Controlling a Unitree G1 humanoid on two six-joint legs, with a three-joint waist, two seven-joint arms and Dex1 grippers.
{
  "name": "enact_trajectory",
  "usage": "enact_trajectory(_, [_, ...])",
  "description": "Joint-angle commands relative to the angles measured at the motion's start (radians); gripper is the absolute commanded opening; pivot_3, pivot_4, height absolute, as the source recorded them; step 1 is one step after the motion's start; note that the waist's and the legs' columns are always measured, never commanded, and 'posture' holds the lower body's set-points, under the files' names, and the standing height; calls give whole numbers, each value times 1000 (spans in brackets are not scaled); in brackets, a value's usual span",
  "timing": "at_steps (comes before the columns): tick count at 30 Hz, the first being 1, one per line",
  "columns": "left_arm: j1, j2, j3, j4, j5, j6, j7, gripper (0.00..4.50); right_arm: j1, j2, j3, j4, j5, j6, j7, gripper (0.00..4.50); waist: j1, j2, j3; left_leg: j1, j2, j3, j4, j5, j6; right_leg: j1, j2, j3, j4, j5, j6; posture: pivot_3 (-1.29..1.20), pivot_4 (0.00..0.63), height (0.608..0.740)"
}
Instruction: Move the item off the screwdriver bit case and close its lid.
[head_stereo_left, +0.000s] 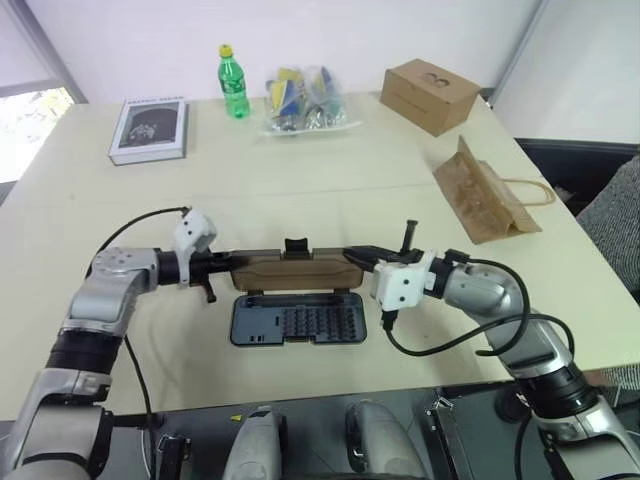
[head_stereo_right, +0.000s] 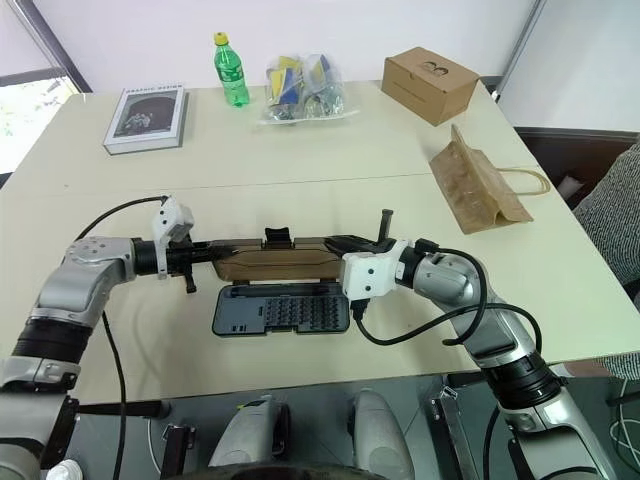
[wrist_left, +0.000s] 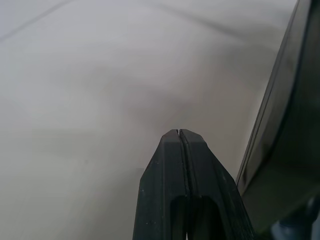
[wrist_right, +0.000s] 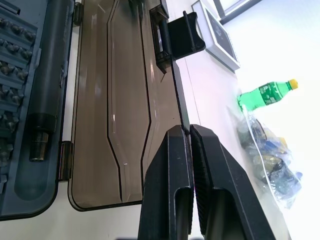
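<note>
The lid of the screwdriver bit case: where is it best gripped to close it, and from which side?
Grip the lid on its free far edge, beside the latch tab, coming in from an end. It stands raised behind the tray, hinged along the near side. The right claw already pinches that edge; swinging it toward the robot should probably close it.

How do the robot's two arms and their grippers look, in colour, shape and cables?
Both arms have rounded silver-grey metal segments with black joint bands. Near each wrist sits a white boxy housing, and a loose black cable loops along each arm. The left gripper and the right gripper each have two slim matte black fingers that taper toward the tips. No markings are legible on them.
</note>
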Motion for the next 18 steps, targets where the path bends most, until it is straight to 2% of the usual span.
enact_trajectory(1, [-15, 2, 30, -48, -30, 20, -16, 0, -8, -3, -1, -11, 2, -22, -9, 83, -1, 0, 0, 0, 0, 0, 0, 0, 0, 0, 0, 0, 0, 0, 0, 0, 150, 740])
enact_trajectory(10, [-1, -6, 28, -77, -28, 41, -12, 0, -17, -5, -3, 4, 15, -10, 5, 83, 1, 0, 0, 0, 0, 0, 0, 0, 0, 0, 0, 0, 0, 0, 0, 0, 150, 740])
enact_trajectory(13, [4, -5, 28, -75, -23, 36, -8, 0, -20, -8, -5, 10, 12, -8, 7, 1051, 1, 0, 0, 0, 0, 0, 0, 0, 0, 0, 0, 0, 0, 0, 0, 0, 150, 740])
enact_trajectory(15, [6, -5, 27, -72, -20, 32, -7, 0, -21, -13, -9, 11, 15, -4, 15, 1989, 1, 0, 0, 0, 0, 0, 0, 0, 0, 0, 0, 0, 0, 0, 0, 0, 150, 740])
enact_trajectory(18, [6, -5, 26, -70, -17, 29, -7, 0, -23, -23, -17, 6, 30, 33, 42, 3660, 0, 0, 0, 0, 0, 0, 0, 0, 0, 0, 0, 0, 0, 0, 0, 0, 150, 740])
